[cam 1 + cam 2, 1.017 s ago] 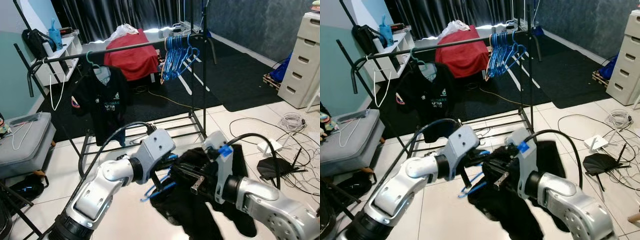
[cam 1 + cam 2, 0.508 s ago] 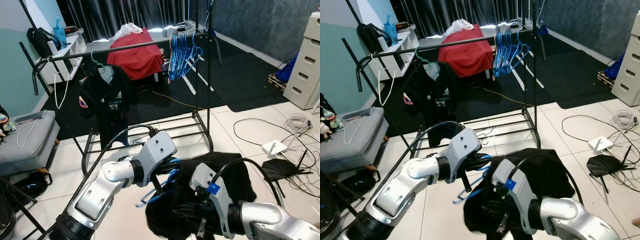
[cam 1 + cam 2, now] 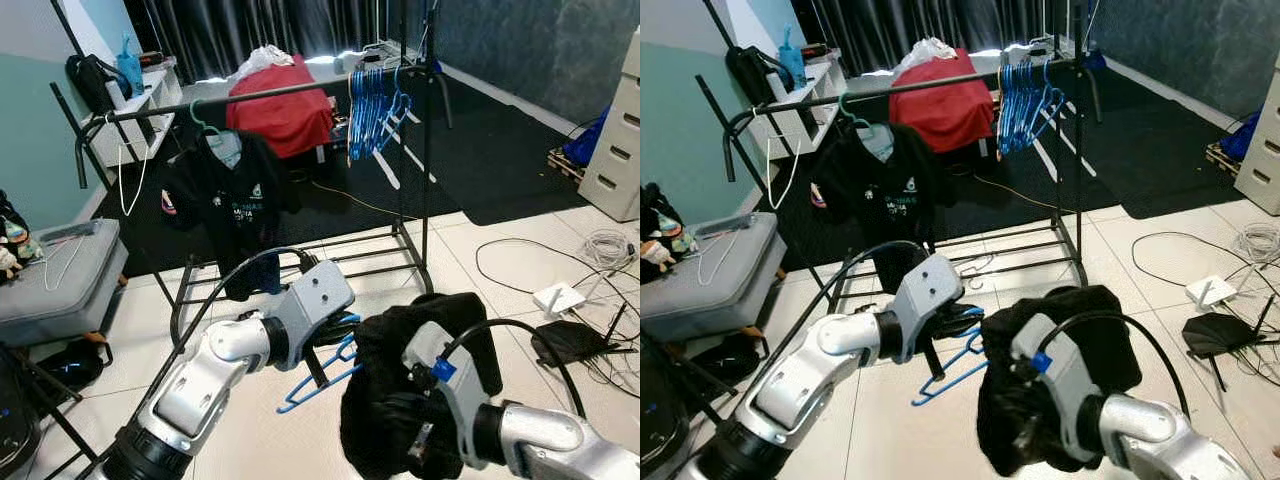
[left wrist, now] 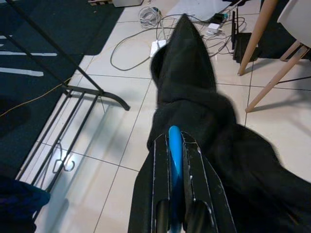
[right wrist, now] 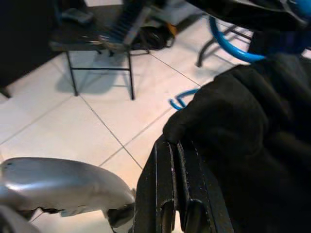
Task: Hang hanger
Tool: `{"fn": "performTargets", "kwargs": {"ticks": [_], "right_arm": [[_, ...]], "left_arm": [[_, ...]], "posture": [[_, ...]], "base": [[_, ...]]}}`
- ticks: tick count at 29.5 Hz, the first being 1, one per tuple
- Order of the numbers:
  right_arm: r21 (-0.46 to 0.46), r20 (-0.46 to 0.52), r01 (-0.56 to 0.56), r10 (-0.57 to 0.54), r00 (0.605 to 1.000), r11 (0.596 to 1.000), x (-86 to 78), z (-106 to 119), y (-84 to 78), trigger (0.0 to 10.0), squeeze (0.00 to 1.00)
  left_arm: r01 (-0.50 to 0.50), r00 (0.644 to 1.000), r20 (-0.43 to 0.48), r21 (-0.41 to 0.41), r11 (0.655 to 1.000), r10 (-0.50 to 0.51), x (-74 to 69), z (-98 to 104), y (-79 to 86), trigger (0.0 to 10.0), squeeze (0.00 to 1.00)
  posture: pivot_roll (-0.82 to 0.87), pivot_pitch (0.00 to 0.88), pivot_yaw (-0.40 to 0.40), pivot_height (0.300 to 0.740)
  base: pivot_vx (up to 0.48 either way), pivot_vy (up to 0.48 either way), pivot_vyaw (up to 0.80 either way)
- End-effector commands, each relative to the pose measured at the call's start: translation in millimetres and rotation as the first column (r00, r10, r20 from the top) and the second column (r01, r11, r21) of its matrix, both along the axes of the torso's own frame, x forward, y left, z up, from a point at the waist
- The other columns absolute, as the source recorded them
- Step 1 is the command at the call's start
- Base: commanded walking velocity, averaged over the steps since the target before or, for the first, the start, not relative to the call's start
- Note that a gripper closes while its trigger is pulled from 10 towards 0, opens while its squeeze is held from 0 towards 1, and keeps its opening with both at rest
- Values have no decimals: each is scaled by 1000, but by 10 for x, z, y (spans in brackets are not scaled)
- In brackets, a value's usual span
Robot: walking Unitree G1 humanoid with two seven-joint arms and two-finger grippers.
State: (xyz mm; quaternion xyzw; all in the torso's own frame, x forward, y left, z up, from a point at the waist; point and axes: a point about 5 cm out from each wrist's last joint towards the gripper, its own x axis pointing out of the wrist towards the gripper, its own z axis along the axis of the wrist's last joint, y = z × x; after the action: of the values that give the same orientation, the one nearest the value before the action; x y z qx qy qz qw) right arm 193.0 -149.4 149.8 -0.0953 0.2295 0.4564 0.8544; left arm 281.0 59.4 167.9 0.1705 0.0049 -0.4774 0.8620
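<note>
Far left of frame: grey padded seat [image 3: 55,280], a dark bag beneath it. Not involved.

Upper left to upper centre: clothes rail [image 3: 250,95] running across the frame, a black shirt [image 3: 232,205] already hanging from it on a green hanger [image 3: 205,120]. Free bar to the right of that shirt, up to a bunch of spare blue hangers [image 3: 372,100] at the rail's right end. Likely destination, judged from the task.

Lower centre-left: left gripper [image 3: 322,340] clamped on the blue hanger [image 3: 320,378], fingers together around the blue bar in the left wrist view [image 4: 175,160]. Hanger held low and tilted, well below the rail, one end running into the black garment [image 3: 420,380]. Held steady there, apparently, so the garment can be worked onto it.

Lower centre-right: right gripper [image 5: 176,165], fingers together, pinching a fold of the black garment in the right wrist view. Garment bunched in a heap against the right forearm, not yet spread over the hanger's shoulders. Grip seemingly meant to pull the cloth across the hanger.

Right of frame: loose cables [image 3: 560,260], a white adapter [image 3: 558,297] and a black item on the tiles; white drawers [image 3: 615,130] at the edge. Trip risk for any step toward the rail.

Assessment: dressing stage, hanging not yet begun.
</note>
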Motion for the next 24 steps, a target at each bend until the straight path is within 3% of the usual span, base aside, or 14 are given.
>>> {"fn": "performTargets", "kwargs": {"ticks": [1,2,3,4,5,8,10,14,17,19,20,22,23,24], "right_arm": [[18,-18,-54,55,998,998,-66,-7,69,10000,0],[18,-18,-54,55,998,998,-66,-7,69,10000,0],[-6,-36,-60,60,998,998,-83,-43,48,10000,902],[-6,-36,-60,60,998,998,-83,-43,48,10000,902],[-42,-49,-61,59,997,997,-91,-85,13,10000,1000],[-72,-54,-52,49,997,996,-84,-120,-21,10000,1000],[-153,-40,-20,14,999,988,-44,-191,-105,10000,1000],[-239,-25,8,-15,1000,971,-9,-258,-191,10000,1000],[-238,-26,6,-12,1000,971,-13,-254,-200,10000,1000],[-175,-11,-9,7,1000,984,-23,-166,-171,10000,1000],[-88,21,-30,31,999,996,-33,-24,-144,10000,1000],[-88,21,-30,31,999,996,-33,-24,-144,10000,1000],[33,90,-60,57,994,998,-40,234,-148,10000,1000],[33,90,-60,57,994,998,-40,234,-148,10000,1000]], "left_arm": [[-27,999,27,3,1000,27,44,35,44,10000,0],[-27,999,27,3,1000,27,44,35,44,10000,0],[-36,999,29,0,999,36,54,39,48,10000,0],[-36,999,29,0,999,36,54,39,48,10000,0],[-59,998,33,-9,998,59,79,54,53,10000,0],[-87,996,26,-37,996,88,106,77,55,10000,0],[-149,989,-23,-139,979,147,158,148,51,10000,0],[-201,979,-79,-236,951,187,199,215,52,10000,0],[-223,974,-100,-271,936,203,216,238,57,10000,0],[-241,970,-111,-297,924,218,229,251,64,10000,0],[-247,969,-104,-310,918,225,236,259,67,10000,0],[-247,969,-104,-310,918,225,236,259,67,10000,0],[-223,975,-76,-303,926,210,222,252,56,10000,0],[-223,975,-76,-303,926,210,222,252,56,10000,0]], "posture": [[-210,0,139,740],[-210,0,139,740],[-210,0,138,740],[-210,0,138,740],[-211,0,139,740],[-212,0,140,740],[-212,0,141,740],[-211,0,141,740],[-209,0,140,740],[-209,0,141,740],[-209,0,141,740],[-209,0,141,740],[-212,0,140,740],[-212,0,140,740]], "base": [[0,0,0],[0,0,0],[0,0,0],[0,0,0],[0,0,0],[0,0,0],[0,0,0],[0,0,0],[0,0,0],[0,0,0],[0,0,0],[0,0,0],[0,0,0],[0,0,0]]}}
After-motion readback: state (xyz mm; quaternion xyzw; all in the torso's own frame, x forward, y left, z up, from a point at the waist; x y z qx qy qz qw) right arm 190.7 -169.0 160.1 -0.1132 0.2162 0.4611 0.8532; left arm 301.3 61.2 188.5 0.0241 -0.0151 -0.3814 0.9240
